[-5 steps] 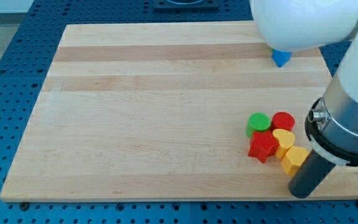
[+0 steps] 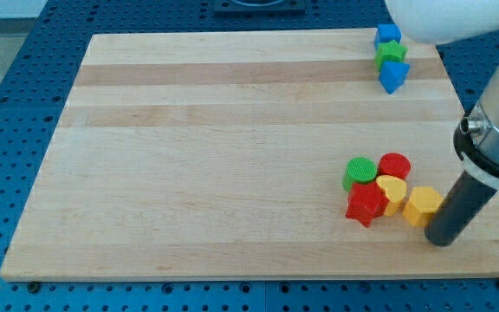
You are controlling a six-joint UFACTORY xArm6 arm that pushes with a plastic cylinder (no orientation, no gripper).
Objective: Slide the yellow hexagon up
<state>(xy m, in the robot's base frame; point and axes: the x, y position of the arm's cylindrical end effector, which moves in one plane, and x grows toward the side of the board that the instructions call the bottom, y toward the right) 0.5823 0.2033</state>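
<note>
Yellow hexagon (image 2: 422, 205), flat, touching my tip (image 2: 441, 239)

Yellow hexagon (image 2: 422, 205), red star (image 2: 366, 204), ridged green cylinder (image 2: 359, 172), seemingly striped pale board (image 2: 215, 147)

We see a rectangular wooden board (image 2: 232, 147) of light planks, its grain bands running from the view's left to the view's right. It rests on a blue perforated base plate (image 2: 16, 130) with a regular grid of small holes, visible along the left, the bottom and the top right. At the view's top edge, a dark fixture (image 2: 254, 5) sits partly cut off. Lighting is even, with soft shadows.
</note>
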